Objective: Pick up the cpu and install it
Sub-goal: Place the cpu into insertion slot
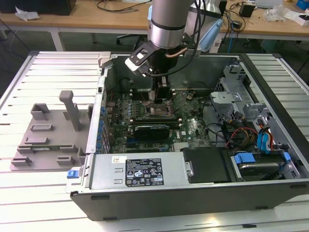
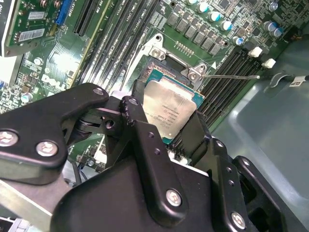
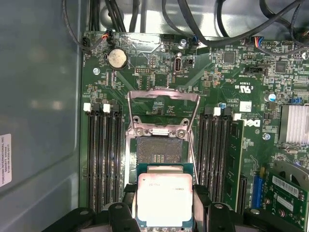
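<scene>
I have the gripper [image 1: 162, 94] down inside the open computer case [image 1: 159, 198], above the green board [image 3: 231, 96]. In the second wrist view its black fingers [image 2: 195, 131] are clamped on two opposite edges of the cpu [image 3: 164, 200], silver top facing the cameras. The chip sits over the near edge of the open socket [image 3: 157, 153], whose metal hold-down frame [image 3: 163, 108] is flipped up. I can't tell whether chip and socket touch. A grey plastic tray [image 1: 48, 140] lies on the slatted table [image 1: 43, 203], on the exterior view's left of the case.
</scene>
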Controlling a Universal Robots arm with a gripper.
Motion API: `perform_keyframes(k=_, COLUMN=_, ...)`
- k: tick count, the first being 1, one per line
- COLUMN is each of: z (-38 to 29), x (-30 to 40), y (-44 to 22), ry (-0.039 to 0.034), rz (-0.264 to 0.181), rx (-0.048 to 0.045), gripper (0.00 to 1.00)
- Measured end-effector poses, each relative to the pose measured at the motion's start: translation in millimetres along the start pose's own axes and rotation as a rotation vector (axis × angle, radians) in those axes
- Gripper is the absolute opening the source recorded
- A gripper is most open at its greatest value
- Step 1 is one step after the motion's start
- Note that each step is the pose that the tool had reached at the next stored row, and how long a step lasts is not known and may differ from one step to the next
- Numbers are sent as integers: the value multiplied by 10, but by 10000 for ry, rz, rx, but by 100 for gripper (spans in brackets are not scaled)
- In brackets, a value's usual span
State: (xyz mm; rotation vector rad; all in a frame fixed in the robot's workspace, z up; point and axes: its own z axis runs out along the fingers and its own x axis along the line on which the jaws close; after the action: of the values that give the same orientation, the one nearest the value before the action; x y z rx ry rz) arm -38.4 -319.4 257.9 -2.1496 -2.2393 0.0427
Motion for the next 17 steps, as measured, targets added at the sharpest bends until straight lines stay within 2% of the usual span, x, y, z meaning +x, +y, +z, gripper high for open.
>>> perform_keyframes(k=5, z=9, x=0, y=1, ry=5, rz=-1, rx=-3, gripper=55)
perform_keyframes(k=8, z=59, x=-1, y=19, ry=1, rz=0, rx=0, gripper=55)
perform_keyframes(k=13, z=173, x=-3, y=61, ry=-10, rz=0, rx=2, gripper=55)
perform_keyframes(k=15, z=256, x=-5, y=94, ry=-10, rz=0, rx=6, gripper=55)
perform_keyframes(k=17, z=302, x=-6, y=104, ry=-10, rz=1, rx=7, gripper=55)
